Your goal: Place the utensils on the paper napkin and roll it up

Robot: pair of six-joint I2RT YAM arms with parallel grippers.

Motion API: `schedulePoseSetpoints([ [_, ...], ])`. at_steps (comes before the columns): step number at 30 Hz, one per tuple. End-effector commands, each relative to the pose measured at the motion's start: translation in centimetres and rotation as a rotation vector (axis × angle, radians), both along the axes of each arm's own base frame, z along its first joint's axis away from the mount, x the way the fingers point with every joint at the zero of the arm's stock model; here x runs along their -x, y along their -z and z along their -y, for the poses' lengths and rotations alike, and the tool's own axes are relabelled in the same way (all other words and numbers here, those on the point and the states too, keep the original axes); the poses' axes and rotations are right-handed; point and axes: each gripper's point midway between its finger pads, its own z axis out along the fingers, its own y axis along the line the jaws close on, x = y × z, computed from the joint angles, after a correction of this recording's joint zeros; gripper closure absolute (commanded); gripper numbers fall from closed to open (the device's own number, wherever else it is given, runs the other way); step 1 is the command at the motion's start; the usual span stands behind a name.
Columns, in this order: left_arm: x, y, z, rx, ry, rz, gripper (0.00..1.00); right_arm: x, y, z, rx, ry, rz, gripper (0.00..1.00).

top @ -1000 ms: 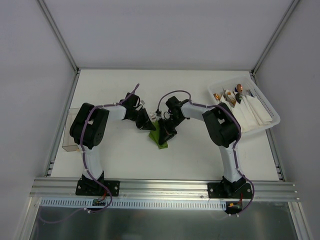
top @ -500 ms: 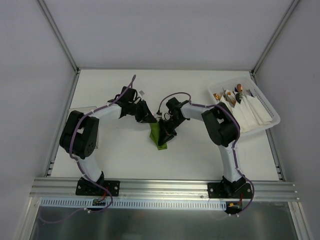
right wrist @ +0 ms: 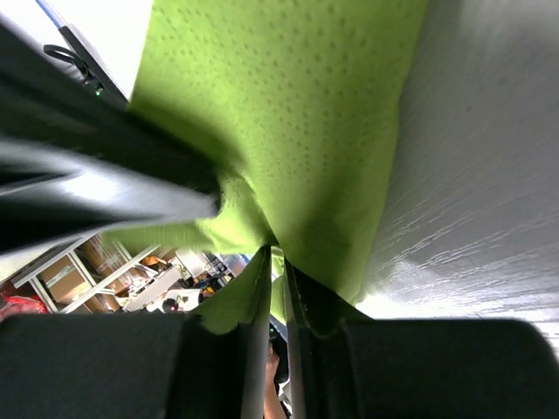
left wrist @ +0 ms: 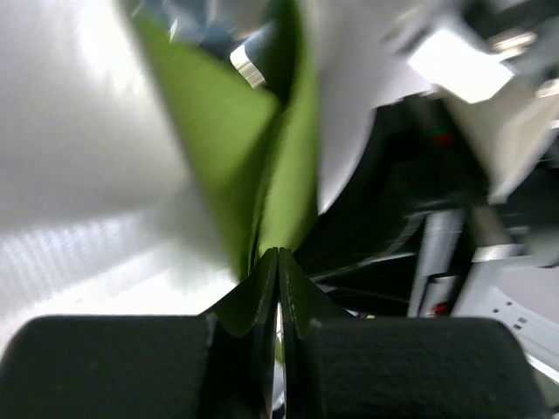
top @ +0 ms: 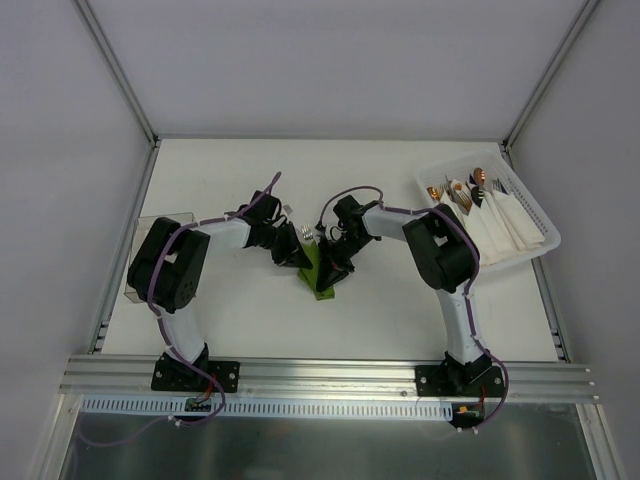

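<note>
Over the last half second the left gripper has stayed at the paper napkin, which lies mid-bench, slightly nearer the near edge, and now looks slimmer, more a folded strip than a sheet. Both wrist views show jaws pinched tight on green paper: the left gripper on a fold, the right gripper on a crumpled edge. Silvery tines of the utensils poke out at the napkin's far end, so the roll seems underway, not finished. The two grippers crowd each other closely. A basket of white napkins and copper-tipped cutlery sits at the far right corner, a clear box at the left edge; neither is in the way
</note>
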Motion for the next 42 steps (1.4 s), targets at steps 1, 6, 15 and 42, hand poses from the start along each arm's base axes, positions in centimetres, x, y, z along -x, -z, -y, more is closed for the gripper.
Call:
schedulePoseSetpoints([
  [1, 1.4, 1.3, -0.9, -0.037, 0.000, -0.045, 1.00, -0.9, 2.5, 1.2, 0.088, 0.008, 0.056, 0.85],
  [6, 3.1, 3.6, -1.9, -0.086, 0.008, -0.108, 1.00, -0.9, 2.2, 1.2, 0.072, 0.005, 0.059, 0.80],
  [15, 3.0, 5.6, -3.0, -0.141, -0.014, -0.133, 1.00, -0.7, -1.9, 0.3, -0.054, -0.026, 0.102, 0.67],
  [42, 1.9, 3.1, -3.4, -0.122, -0.032, -0.048, 1.00, 0.1, 2.0, 1.9, 0.037, -0.127, 0.122, 0.82],
])
